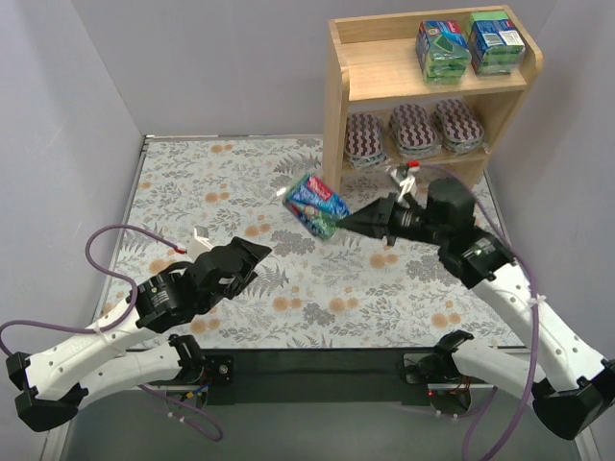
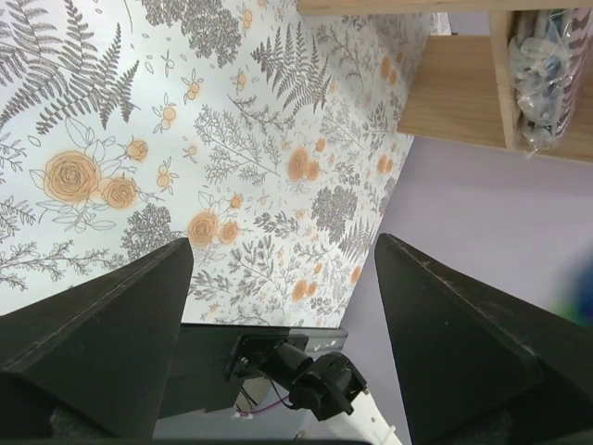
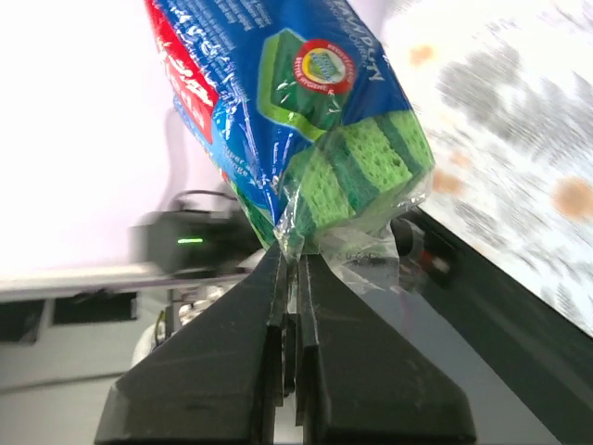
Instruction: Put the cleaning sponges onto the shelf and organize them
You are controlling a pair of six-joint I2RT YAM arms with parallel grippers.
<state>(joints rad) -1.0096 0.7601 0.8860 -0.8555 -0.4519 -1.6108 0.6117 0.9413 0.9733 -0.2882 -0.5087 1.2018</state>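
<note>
- Pinching the clear wrapper flap of a green sponge pack [image 3: 306, 120], the right gripper [image 3: 289, 278] has its fingers pressed together on the plastic alone. The sponge body sits beyond the fingertips, not between them.
- That pack sticks out tilted from the fingertips above the middle of the table [image 1: 211, 182], left of the shelf [image 1: 384, 72]. It appears to be clear of the floral cloth.
- The left gripper [image 2: 283, 306] hovers with jaws apart and nothing between them, toward the table's near edge and left of centre, well apart from the pack.
- On the shelf's upper tier, a left pack [image 1: 442, 48] and a right pack [image 1: 495, 40] sit side by side at the right end, and the left half of that board is bare.
- On the lower tier, three striped oval pads [image 1: 413, 130] lean in a row between the side panels.
- The step in hand, as I judge it, is carrying the last loose pack to the shelf, since every other sponge I can see is already placed.
- The next move calls for raising the pack over the upper tier's front edge and setting it just beside the left pack, facing the same way.
- A grip on thin film is weak, so a swing or a brush against the side panel could pull it free. A slow, level carry seems wise.
</note>
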